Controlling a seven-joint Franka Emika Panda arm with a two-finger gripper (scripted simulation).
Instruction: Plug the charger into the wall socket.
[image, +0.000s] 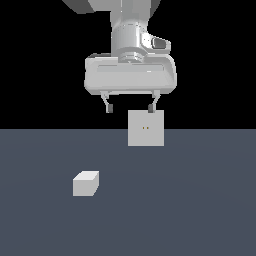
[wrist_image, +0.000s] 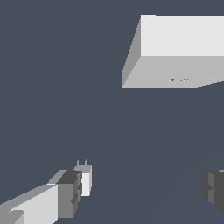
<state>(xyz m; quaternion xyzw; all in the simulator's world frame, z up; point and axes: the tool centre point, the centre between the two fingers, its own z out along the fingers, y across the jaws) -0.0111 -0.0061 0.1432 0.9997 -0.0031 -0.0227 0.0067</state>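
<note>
The charger (image: 86, 183) is a small, plain off-white rectangular block lying on the dark grey-blue floor (image: 200, 210), toward the exterior view's left and nearer the camera than everything else. Its top face reads brightest, its front and side faces slightly greyer, with no markings on them in that view. In the wrist view the charger (wrist_image: 84, 180) shows as a small white block with two thin prongs sticking out of one end; it is partly hidden behind one dark finger (wrist_image: 70, 193) of the gripper.

The wall socket (image: 145, 128) is a flat off-white square plate upright above the floor, clearly larger than the charger, with two tiny dark yellowish holes side by side near its centre. In the wrist view the wall socket (wrist_image: 175, 52) appears as a thick slab, its pale top face above the greyer face that carries the two holes.

The gripper (image: 130, 107) hangs above the floor, its fingers spread wide with nothing between them. The charger and the wall socket sit well apart.
</note>
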